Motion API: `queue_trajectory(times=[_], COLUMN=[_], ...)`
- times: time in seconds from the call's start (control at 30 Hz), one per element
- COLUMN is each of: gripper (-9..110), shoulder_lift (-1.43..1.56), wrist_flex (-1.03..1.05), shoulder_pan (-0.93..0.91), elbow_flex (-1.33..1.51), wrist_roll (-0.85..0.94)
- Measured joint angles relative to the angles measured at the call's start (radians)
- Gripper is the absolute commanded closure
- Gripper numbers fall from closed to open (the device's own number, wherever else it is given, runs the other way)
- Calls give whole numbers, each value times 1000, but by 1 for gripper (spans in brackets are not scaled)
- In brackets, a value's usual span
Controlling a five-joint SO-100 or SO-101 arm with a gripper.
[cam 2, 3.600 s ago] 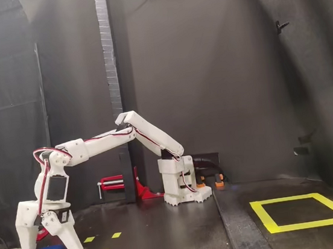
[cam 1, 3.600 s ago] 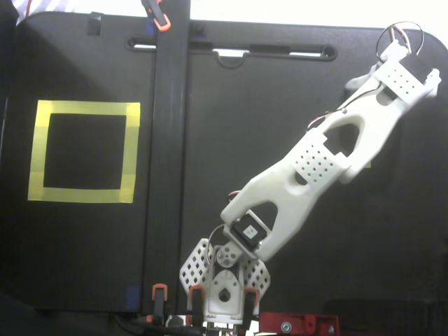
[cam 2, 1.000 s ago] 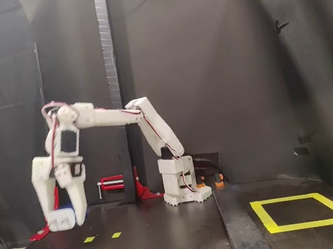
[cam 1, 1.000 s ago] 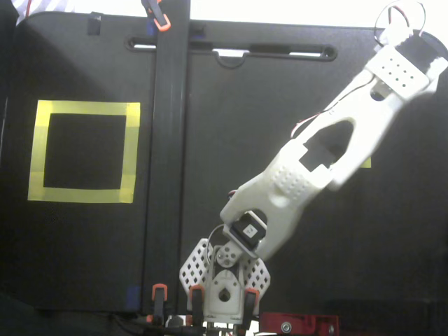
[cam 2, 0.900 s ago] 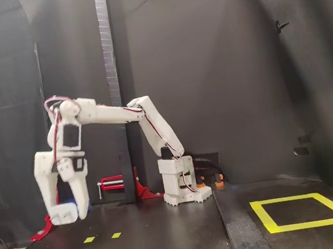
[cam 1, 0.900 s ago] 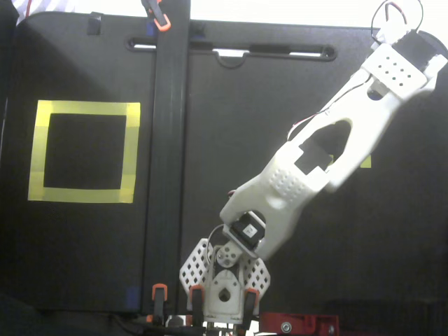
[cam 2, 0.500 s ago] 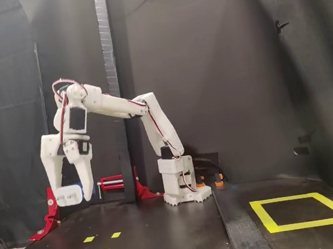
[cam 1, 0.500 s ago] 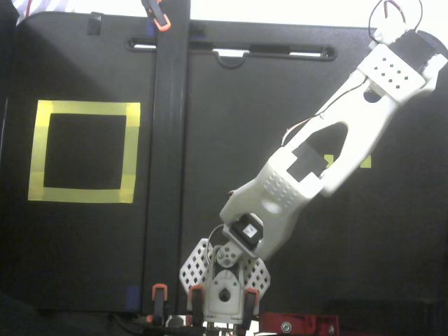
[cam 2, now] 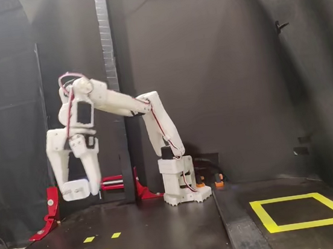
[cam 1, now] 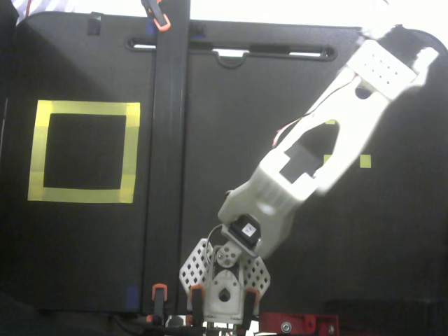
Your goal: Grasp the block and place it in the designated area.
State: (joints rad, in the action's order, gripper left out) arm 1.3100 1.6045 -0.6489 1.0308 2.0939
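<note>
From my side camera, the gripper (cam 2: 77, 189) hung well above the table (cam 2: 168, 233), its jaws pinched on a pale-ended piece that I took to be the block (cam 2: 75, 189); its blue body was too hidden to confirm. The yellow square (cam 2: 301, 211) lay far to the right there. In the top-down view I saw the arm (cam 1: 318, 157) reaching to the upper right, well apart from the square (cam 1: 83, 152).

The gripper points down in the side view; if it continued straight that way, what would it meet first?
Probably the bare black table, near the small yellow marks. The gripper, shut on the block, hangs well above it with nothing between; depth is uncertain.
</note>
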Motion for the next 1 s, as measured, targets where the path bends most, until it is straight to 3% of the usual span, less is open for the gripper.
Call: queue_trajectory(times=[0.77,1.0], gripper=[80,80], shoulder_lift=[411,431], wrist_flex=[-44,-55], shoulder_pan=[150,169], elbow_flex=[557,595], wrist_roll=[-97,-107])
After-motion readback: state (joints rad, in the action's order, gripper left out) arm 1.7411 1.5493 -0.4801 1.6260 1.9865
